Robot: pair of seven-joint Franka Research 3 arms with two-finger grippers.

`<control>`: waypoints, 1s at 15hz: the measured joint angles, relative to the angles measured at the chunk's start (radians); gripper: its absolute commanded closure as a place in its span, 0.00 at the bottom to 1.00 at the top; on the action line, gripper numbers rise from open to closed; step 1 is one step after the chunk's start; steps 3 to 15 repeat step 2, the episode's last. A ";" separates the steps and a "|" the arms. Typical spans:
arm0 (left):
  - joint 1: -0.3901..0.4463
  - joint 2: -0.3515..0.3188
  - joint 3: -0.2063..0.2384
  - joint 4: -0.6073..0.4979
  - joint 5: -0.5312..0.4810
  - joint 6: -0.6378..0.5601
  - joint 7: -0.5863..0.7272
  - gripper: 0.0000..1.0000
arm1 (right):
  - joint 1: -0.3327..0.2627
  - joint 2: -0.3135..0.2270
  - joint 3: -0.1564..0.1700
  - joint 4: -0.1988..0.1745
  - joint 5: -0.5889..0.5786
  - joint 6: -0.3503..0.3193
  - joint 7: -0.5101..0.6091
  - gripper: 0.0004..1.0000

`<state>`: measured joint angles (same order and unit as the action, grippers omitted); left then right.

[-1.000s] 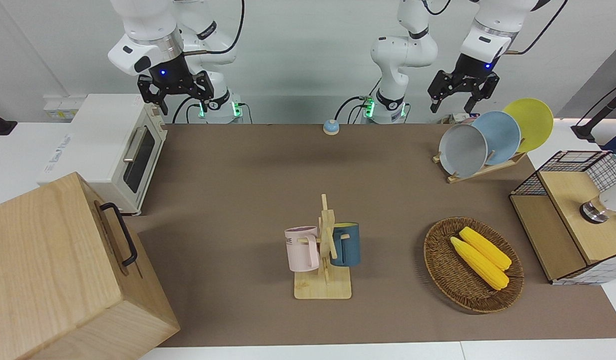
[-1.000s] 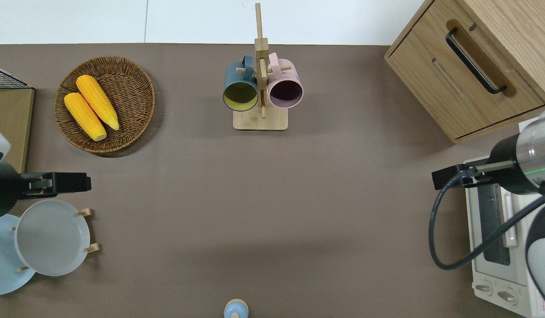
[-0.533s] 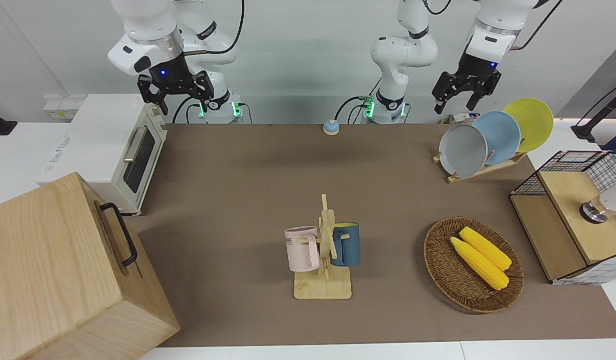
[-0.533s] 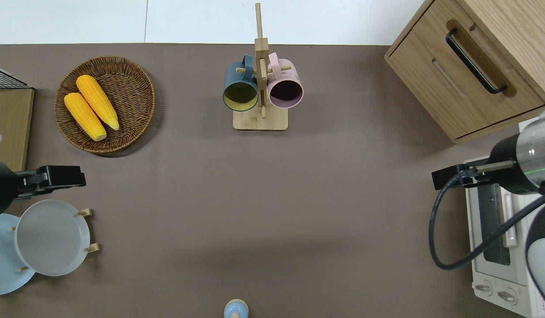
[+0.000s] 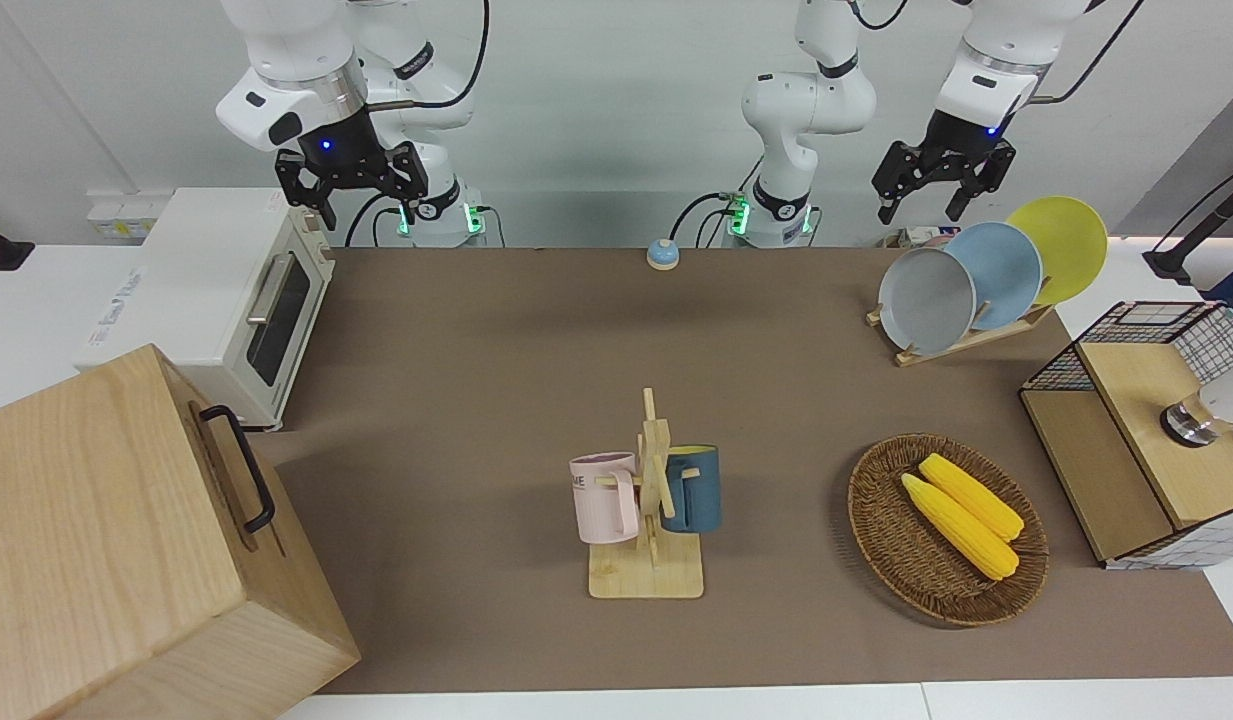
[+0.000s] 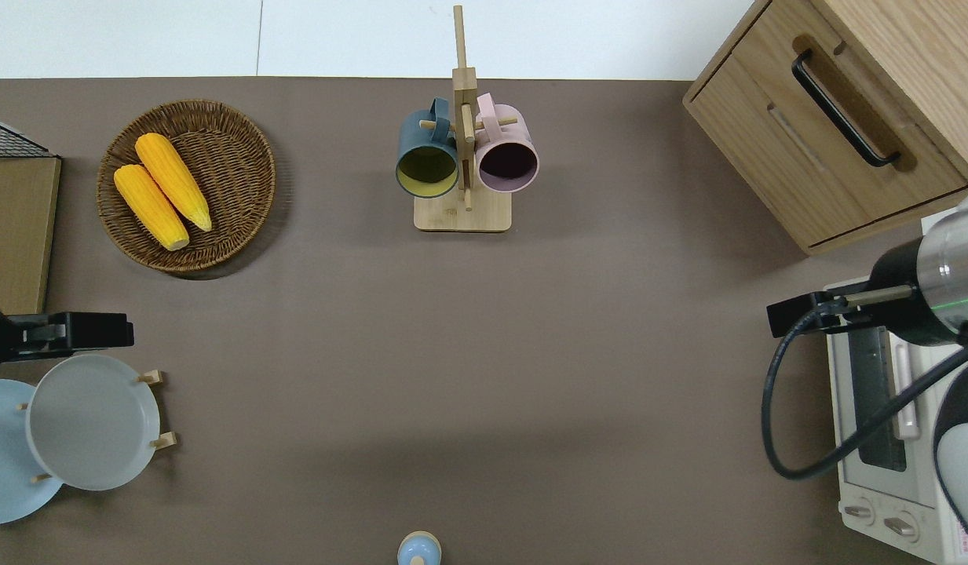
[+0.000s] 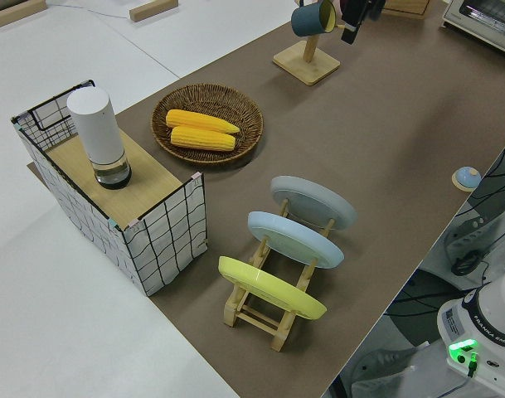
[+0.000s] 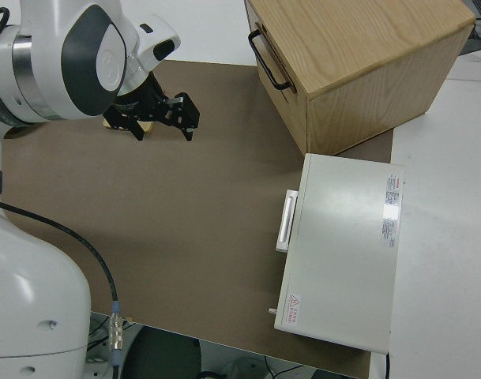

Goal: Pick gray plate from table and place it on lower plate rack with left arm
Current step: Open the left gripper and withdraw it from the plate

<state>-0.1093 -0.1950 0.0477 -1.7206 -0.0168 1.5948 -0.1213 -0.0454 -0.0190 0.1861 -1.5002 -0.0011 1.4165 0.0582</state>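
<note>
Gray plate (image 5: 927,300): stands tilted in the end slot of the lower plate rack (image 5: 961,342), the slot farthest from the robots, beside the light blue plate (image 5: 1004,273); the yellow plate (image 5: 1064,246) is in the slot nearest the robots
Progress: judged from how things lie, the placing looks done; nothing of the plate rests flat on the bench (image 5: 536,330), and only clearing the arm seems left
Left gripper (image 5: 941,197): up in the air, jaws spread and holding nothing
Plate versus jaws: well apart; in the overhead view the gripper (image 6: 67,333) hangs over bare bench just past the plate's rim (image 6: 91,421), toward the corn basket (image 6: 187,185)
Right gripper (image 5: 348,195): parked, jaws spread
</note>
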 measured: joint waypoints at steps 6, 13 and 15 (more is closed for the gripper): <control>0.000 0.001 0.001 0.000 0.000 -0.005 0.001 0.00 | 0.000 0.000 0.000 0.000 0.000 0.000 0.000 0.01; 0.000 0.001 0.001 0.000 0.000 -0.005 0.001 0.00 | 0.000 0.000 0.000 0.000 0.000 0.000 0.000 0.01; 0.000 0.001 0.001 0.000 0.000 -0.005 0.001 0.00 | 0.000 0.000 0.000 0.000 0.000 0.000 0.000 0.01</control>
